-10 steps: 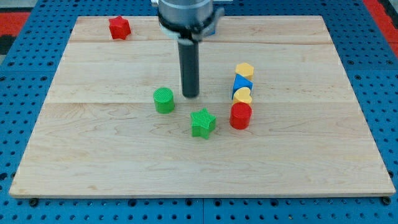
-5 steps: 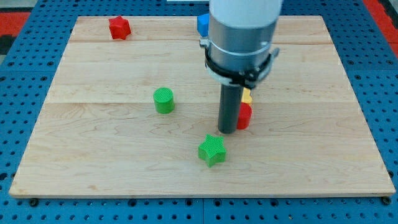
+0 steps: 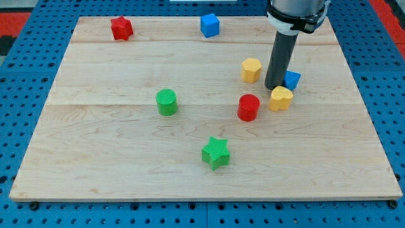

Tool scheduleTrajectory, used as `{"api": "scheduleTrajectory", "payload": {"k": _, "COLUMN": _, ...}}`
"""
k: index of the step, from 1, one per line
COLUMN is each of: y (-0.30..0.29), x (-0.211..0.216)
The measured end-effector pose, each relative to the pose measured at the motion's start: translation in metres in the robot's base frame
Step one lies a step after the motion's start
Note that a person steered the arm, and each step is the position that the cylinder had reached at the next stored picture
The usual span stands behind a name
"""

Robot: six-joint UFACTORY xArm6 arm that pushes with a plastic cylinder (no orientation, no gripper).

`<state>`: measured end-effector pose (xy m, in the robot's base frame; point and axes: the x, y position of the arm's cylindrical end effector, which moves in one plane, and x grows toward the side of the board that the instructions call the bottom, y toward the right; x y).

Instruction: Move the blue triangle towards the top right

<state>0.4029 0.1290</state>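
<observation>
The blue triangle (image 3: 292,80) lies right of the board's middle, partly hidden behind my rod. My tip (image 3: 274,87) rests on the board right against the triangle's left side. A yellow hexagon (image 3: 251,69) sits just left of the rod. A yellow heart-like block (image 3: 281,98) lies just below the tip and the triangle. A red cylinder (image 3: 249,107) stands to the lower left of the tip.
A blue cube (image 3: 209,25) sits near the top edge at centre. A red star-like block (image 3: 121,28) is at the top left. A green cylinder (image 3: 167,102) is left of centre. A green star (image 3: 216,152) lies at the bottom centre of the wooden board (image 3: 95,158).
My rod swept from the centre down and then up right. The green star slid downward. The lined-up yellow, blue, yellow and red blocks got spread apart, and the blue triangle moved right.
</observation>
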Motion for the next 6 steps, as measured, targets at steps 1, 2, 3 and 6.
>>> {"api": "scheduleTrajectory", "payload": {"k": 1, "y": 0.013, "x": 0.016}}
{"api": "scheduleTrajectory", "payload": {"k": 2, "y": 0.040, "x": 0.015}}
{"api": "scheduleTrajectory", "payload": {"k": 3, "y": 0.058, "x": -0.020}}
{"api": "scheduleTrajectory", "payload": {"k": 6, "y": 0.101, "x": -0.017}}
